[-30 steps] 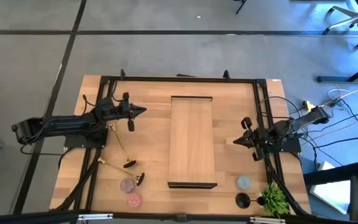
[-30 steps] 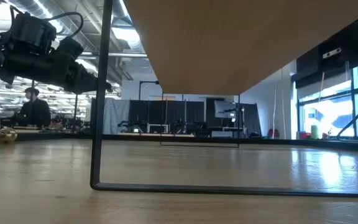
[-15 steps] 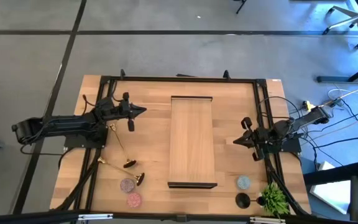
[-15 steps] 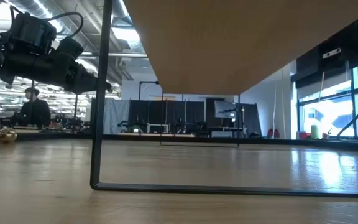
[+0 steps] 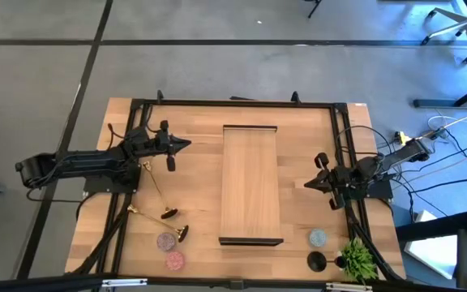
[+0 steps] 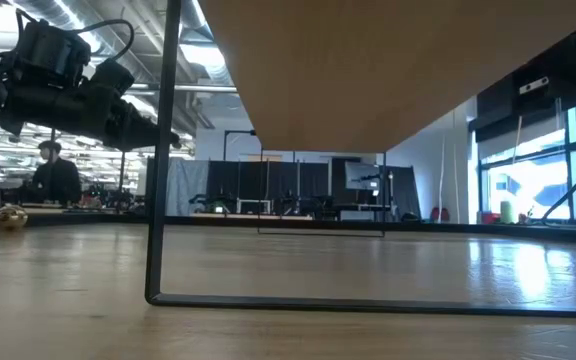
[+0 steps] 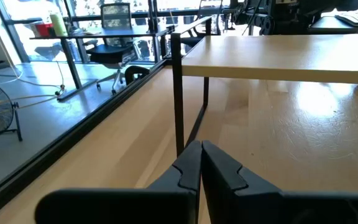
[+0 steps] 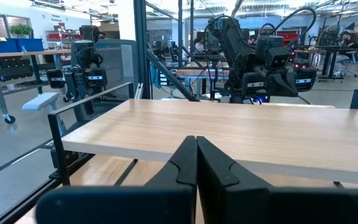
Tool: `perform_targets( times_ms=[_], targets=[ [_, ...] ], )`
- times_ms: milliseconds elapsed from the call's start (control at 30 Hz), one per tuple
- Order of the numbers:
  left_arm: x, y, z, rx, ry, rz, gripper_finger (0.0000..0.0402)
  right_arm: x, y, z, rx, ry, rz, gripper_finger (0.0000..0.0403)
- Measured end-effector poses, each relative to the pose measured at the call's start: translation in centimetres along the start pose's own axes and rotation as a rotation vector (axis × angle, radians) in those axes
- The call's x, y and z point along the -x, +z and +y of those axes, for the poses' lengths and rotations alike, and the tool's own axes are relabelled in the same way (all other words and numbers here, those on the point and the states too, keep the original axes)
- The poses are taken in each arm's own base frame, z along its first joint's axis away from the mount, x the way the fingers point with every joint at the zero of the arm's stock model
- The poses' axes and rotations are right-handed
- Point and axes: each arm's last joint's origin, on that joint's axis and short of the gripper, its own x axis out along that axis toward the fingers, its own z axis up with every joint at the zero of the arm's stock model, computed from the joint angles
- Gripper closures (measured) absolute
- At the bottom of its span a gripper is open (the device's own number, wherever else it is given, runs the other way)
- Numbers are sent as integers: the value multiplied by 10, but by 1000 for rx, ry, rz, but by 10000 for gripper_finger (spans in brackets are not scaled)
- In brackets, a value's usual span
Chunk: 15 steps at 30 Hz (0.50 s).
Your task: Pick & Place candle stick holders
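Both my left gripper [image 5: 171, 153] and right gripper [image 5: 324, 183] hung pinched together and empty, while the gold candle stick holders [image 5: 173, 224] lay toppled near the surface's [image 5: 201, 138] front-left corner; likely light, rigid, slippery, best pinched at the stem.

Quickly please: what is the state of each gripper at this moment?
Left gripper: closed, holding nothing, beside the raised wooden shelf.
Right gripper: closed, holding nothing, on the shelf's other side.
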Motion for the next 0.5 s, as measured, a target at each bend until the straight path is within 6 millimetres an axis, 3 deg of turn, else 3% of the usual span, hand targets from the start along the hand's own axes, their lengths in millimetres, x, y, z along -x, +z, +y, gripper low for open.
perform_targets(
  times_ms=[500],
  targets=[
    [0,0,0,0,0,0,395,0,0,-1,5,-18,-1,402]
  ],
)
